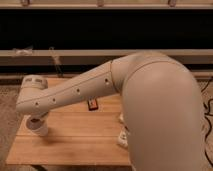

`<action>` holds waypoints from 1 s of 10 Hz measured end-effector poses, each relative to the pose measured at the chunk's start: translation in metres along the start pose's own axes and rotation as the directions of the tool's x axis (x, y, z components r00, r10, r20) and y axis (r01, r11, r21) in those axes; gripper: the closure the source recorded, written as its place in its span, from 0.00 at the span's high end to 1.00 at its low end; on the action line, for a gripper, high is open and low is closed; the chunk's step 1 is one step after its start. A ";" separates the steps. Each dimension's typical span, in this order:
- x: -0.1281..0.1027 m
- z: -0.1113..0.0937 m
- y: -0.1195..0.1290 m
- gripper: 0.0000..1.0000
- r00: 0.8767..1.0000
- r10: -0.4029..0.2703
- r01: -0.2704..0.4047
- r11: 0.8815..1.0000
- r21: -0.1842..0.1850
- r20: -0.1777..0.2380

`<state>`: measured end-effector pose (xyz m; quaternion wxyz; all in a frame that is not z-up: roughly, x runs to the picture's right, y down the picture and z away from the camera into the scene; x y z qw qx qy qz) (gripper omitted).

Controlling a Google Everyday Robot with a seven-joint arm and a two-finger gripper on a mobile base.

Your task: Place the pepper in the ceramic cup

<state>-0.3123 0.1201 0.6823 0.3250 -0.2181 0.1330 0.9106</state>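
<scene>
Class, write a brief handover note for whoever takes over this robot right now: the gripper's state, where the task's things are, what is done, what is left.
Gripper: raised over the left end of the wooden table, right at the white ceramic cup. I cannot tell whether it holds anything.
Things: a small dark-red object, possibly the pepper, lies mid-table beside the arm.
Done: nothing confirmed; the cup's inside is hidden.
Left: check the cup. If there is no pepper in it, pick up the pepper and place it there.

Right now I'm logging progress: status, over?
Gripper raised at left end of table, at white cup. Small dark item, maybe pepper, mid-table. Arm hides right side.
</scene>
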 end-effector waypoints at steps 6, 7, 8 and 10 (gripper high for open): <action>-0.019 -0.020 -0.013 0.80 0.998 0.054 -0.053 0.997 -0.054 0.016; -0.028 -0.027 -0.015 0.80 0.996 0.088 -0.088 0.991 -0.099 -0.005; -0.031 -0.030 -0.017 0.80 0.995 0.100 -0.101 0.988 -0.115 -0.017; -0.031 -0.031 -0.016 0.80 0.994 0.104 -0.107 0.986 -0.127 -0.025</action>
